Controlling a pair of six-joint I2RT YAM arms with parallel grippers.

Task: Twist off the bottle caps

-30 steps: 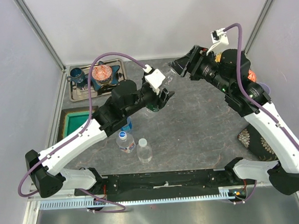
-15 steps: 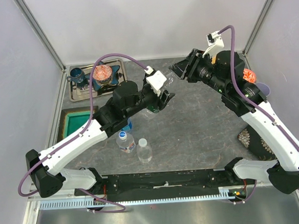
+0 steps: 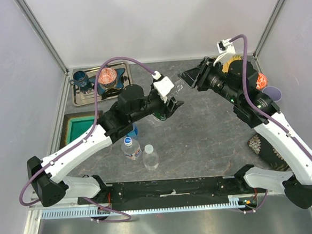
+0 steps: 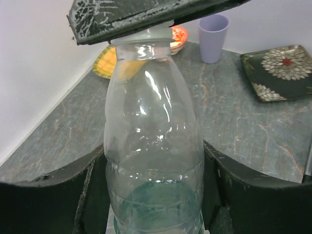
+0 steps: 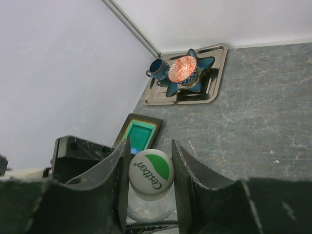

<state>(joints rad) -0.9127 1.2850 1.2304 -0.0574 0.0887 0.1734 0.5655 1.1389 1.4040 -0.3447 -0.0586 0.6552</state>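
Greenish bottle (image 4: 153, 122) sits clamped in the left gripper (image 4: 152, 168) while the right gripper (image 5: 150, 158) pinches its cap (image 5: 151, 175).

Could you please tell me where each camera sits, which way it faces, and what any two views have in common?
Top external: above and behind, looking down on the table; shows both arms, left hand, right hand.
Left wrist: on the left hand, looking along its fingers past the gripped bottle toward the lilac cup.
Right wrist: on the right hand, looking between its fingers onto the cap.
Shared: both wrist views show that bottle's cap.
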